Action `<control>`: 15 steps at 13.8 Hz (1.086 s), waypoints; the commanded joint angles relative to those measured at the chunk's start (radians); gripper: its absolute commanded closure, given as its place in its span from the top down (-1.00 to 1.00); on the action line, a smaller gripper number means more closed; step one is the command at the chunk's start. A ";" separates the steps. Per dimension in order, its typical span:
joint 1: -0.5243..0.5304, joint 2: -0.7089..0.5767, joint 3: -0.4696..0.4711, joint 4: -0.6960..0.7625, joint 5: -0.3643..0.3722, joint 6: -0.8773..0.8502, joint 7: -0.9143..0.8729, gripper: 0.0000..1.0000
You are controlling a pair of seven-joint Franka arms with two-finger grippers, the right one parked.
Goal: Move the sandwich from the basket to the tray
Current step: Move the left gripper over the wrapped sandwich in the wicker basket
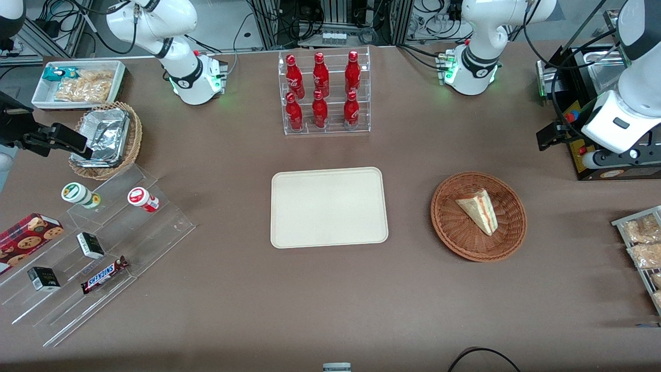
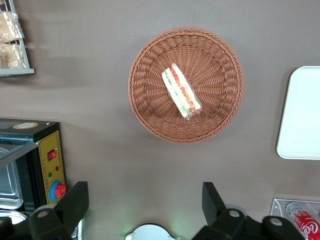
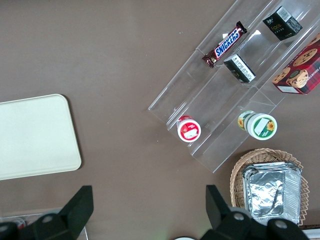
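The left arm's gripper is hovering high above the table with fingers spread wide, holding nothing. The sandwich is lying in the wicker basket. It should descend straddling the wedge's flat bread faces, then carry it to the bare cream tray.

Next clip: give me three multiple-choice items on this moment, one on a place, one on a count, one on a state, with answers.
1. Where is the sandwich?
A. in the basket
B. on the tray
C. on the bare table

2. How many red bottles stand in the clear rack?
A. four
B. six
C. eight

3. The gripper, high above the table near the basket, is
A. shut on the sandwich
B. open, holding nothing
C. shut on a bottle

Answers: 1 A, the wedge lies on the wicker; 2 B, two rows of three; 3 B, its fingers stand wide apart with only table between.
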 commanded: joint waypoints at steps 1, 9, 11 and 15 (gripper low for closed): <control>-0.012 0.017 0.008 0.034 -0.013 -0.019 0.003 1.00; -0.008 0.088 0.010 -0.065 -0.013 0.059 0.002 1.00; -0.009 0.083 0.010 -0.141 -0.013 0.142 0.000 1.00; -0.009 0.079 0.010 -0.292 -0.008 0.320 -0.001 1.00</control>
